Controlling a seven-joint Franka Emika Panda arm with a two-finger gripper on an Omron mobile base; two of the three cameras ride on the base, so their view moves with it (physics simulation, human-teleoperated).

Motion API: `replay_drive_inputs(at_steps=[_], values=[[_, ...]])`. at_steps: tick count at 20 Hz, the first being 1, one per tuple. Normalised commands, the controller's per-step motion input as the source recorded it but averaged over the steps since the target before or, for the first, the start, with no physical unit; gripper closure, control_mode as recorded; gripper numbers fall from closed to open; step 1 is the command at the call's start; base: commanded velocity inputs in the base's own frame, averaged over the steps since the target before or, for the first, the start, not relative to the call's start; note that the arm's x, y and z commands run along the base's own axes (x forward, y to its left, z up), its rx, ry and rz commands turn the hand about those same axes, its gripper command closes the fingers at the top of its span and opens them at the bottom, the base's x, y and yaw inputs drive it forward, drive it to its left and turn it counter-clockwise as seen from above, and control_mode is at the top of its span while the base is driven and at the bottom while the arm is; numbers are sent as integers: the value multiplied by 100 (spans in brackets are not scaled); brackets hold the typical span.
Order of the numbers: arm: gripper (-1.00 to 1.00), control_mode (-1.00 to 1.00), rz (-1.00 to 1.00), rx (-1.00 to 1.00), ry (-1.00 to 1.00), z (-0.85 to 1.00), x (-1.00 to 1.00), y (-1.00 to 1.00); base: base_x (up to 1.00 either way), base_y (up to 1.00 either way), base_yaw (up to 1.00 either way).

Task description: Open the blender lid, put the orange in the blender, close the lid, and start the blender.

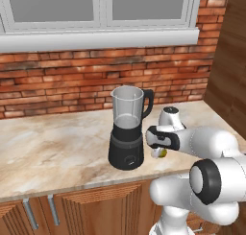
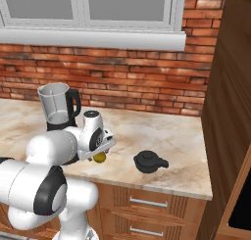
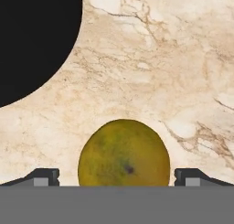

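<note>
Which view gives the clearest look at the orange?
The hand view: the orange sits large between the open gripper's fingertips on the counter. In the left base view a sliver peeks from under the hand; the right base view shows it small beneath the gripper.

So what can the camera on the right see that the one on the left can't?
Right base view alone: the blender lid, lying on the counter off to the right of the arm.

Left base view alone: the blender's black base with its front dial, which the arm hides from the right.

Both: the lidless blender, the orange on the counter under the open claw, the brick wall and window.
</note>
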Motion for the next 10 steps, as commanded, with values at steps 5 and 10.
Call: replay_drive_inputs(at_steps=[5, 10], values=[[-100, -100, 1, 0, 3, -15, 10, 0, 0, 0, 0], [100, -100, 2, 0, 4, -27, 1, 0, 0, 0, 0]])
